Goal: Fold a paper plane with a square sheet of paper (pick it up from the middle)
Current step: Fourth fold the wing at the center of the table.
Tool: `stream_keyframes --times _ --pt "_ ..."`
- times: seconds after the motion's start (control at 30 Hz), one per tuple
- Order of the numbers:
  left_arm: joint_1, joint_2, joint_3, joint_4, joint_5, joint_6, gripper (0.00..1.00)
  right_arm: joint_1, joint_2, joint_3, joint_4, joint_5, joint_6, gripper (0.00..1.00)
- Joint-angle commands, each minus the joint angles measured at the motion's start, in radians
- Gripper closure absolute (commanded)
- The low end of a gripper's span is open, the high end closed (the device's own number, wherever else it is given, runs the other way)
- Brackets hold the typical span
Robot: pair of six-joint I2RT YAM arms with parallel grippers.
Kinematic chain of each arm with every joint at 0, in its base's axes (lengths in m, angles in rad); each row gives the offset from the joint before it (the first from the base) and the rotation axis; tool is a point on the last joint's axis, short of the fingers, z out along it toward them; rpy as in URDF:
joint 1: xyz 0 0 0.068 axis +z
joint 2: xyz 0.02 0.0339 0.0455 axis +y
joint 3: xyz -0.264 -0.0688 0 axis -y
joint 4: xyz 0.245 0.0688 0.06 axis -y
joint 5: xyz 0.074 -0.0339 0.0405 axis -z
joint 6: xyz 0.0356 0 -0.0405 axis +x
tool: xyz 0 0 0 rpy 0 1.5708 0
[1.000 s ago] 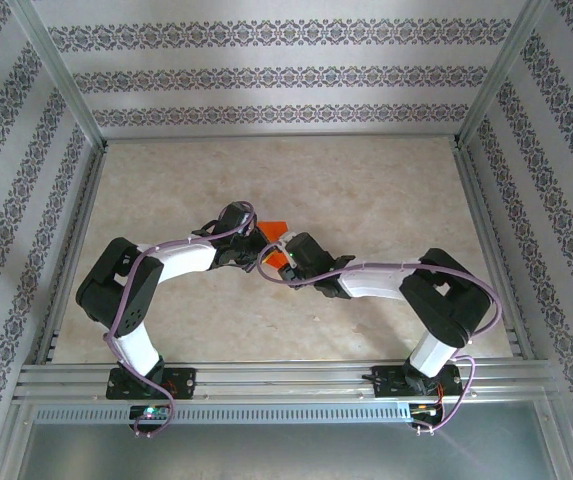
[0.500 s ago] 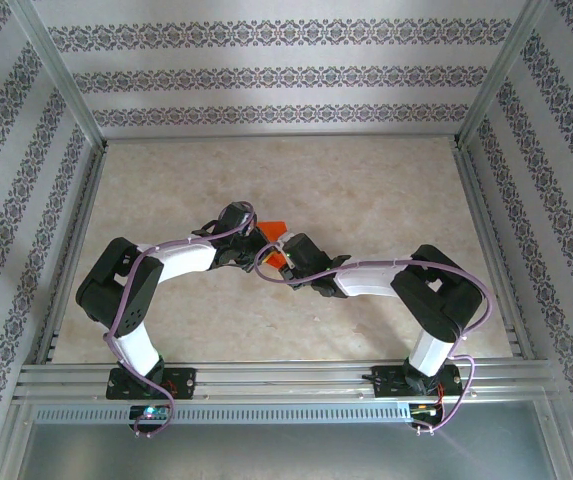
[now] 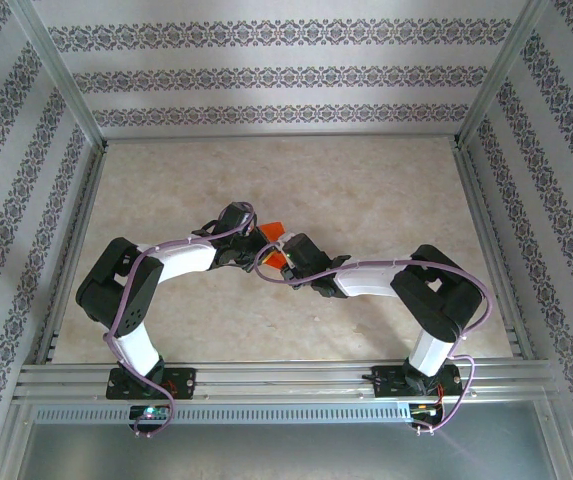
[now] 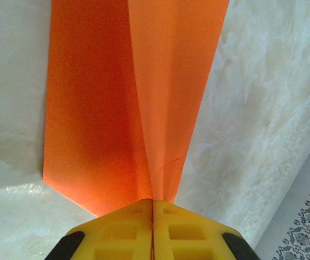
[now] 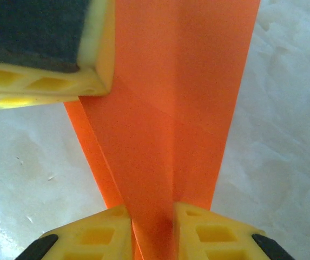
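The orange-red sheet of paper (image 3: 275,229) is partly folded, with a raised centre crease, and sits at the table's middle between both grippers. My left gripper (image 4: 153,203) is shut on the paper (image 4: 106,97), pinching the crease at its near end. In the right wrist view the paper (image 5: 187,92) runs up from between my right gripper's (image 5: 150,216) jaws, which stand a narrow gap apart astride the raised fold. One yellow finger of the left gripper (image 5: 41,49) shows at the upper left of that view. From above, the left gripper (image 3: 256,240) and right gripper (image 3: 284,252) nearly touch.
The marble-patterned table (image 3: 366,190) is ringed by aluminium frame rails (image 3: 276,375) and patterned walls (image 3: 276,75). Both arms bend inward toward the middle, the right forearm (image 3: 371,280) lying low across the middle right.
The right gripper's jaws have narrowed round the paper's fold, and the right arm has shifted slightly left. The left gripper keeps its hold without moving.
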Motion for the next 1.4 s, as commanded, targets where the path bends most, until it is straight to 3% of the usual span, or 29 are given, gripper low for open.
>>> stream_keyframes --times 0.0,0.13,0.33,0.73,1.07,1.37 --pt "-0.012 -0.006 0.008 -0.034 -0.018 -0.037 0.92 0.003 0.013 -0.014 -0.006 0.026 0.023 0.76" --pt "-0.012 -0.006 0.009 -0.032 -0.019 -0.038 0.92 -0.002 0.011 -0.018 -0.009 0.025 0.030 0.76" --pt "0.001 -0.021 0.007 -0.040 -0.020 -0.030 0.86 -0.014 0.006 -0.022 -0.005 -0.018 0.041 0.86" --pt "0.116 -0.177 -0.013 -0.145 -0.050 0.091 0.68 -0.079 -0.007 -0.044 0.045 -0.257 0.153 0.92" --pt "0.098 -0.165 -0.172 0.135 0.095 0.092 0.66 -0.143 0.004 -0.076 0.113 -0.442 0.256 0.91" --pt "0.063 -0.055 -0.151 0.233 0.141 0.090 0.70 -0.180 0.034 -0.083 0.155 -0.535 0.314 0.91"
